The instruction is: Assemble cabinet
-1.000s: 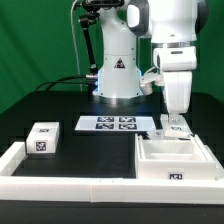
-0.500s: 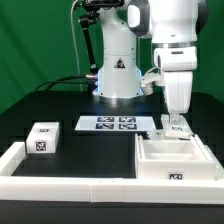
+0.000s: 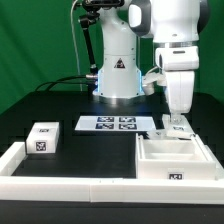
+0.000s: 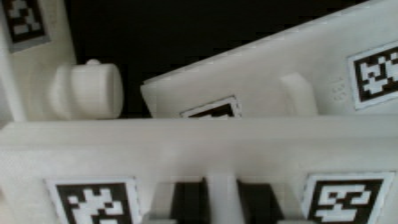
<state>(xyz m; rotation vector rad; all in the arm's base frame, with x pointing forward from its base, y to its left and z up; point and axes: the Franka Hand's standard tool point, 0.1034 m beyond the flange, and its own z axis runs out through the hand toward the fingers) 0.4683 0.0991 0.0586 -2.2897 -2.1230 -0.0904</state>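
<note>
The large white cabinet body (image 3: pixel 170 158) lies open side up at the exterior view's right, against the front rail. My gripper (image 3: pixel 176 122) stands straight down over its far edge. In the wrist view the dark fingers (image 4: pixel 189 200) press on both sides of a thin white wall (image 4: pixel 222 190) of a tagged white cabinet part, so the gripper (image 4: pixel 222 200) is shut on it. A round white peg (image 4: pixel 86 88) and a tagged white panel (image 4: pixel 267 85) show just beyond. A small white tagged block (image 3: pixel 42 138) sits apart at the exterior view's left.
The marker board (image 3: pixel 106 124) lies flat in the middle, in front of the robot base (image 3: pixel 115 75). A long low white border rail (image 3: pixel 70 166) runs along the front and up the left side. The table top is black.
</note>
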